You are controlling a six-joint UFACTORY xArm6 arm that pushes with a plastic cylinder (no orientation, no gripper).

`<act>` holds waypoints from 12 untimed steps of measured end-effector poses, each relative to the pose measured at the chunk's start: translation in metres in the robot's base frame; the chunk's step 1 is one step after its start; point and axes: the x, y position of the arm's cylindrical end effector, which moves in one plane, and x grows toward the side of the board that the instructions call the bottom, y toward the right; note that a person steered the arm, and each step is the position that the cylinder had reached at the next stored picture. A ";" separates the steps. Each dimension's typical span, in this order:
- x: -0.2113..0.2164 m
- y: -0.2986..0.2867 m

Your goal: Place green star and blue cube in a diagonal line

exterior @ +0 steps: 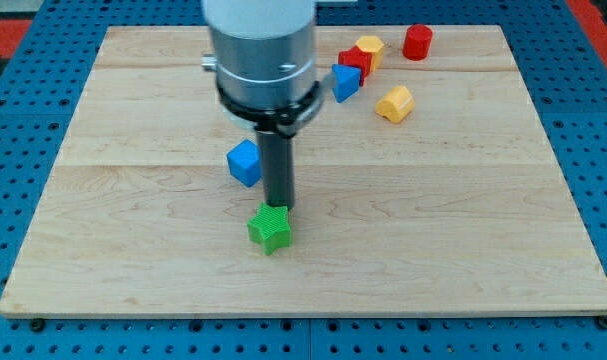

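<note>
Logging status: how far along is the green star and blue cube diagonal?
Looks nearly done: the blue cube sits up and to the view's left of the green star, already roughly diagonal, apart. In hand: my tip is at the star's top edge, seemingly touching. Left: perhaps a final nudge, then back off.

So the arm drops in from 12 o'clock, pretty much straight down. There's a fat silver-grey cylinder (261,40) with a black collar (268,105) under it, then the dark rod (279,165) hanging vertical. My tip (279,206) sits a bit left of centre frame, down low, rod dead upright, no tilt.
</note>
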 end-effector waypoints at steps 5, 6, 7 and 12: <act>0.096 -0.084; 0.091 -0.157; 0.078 -0.105; 0.012 0.007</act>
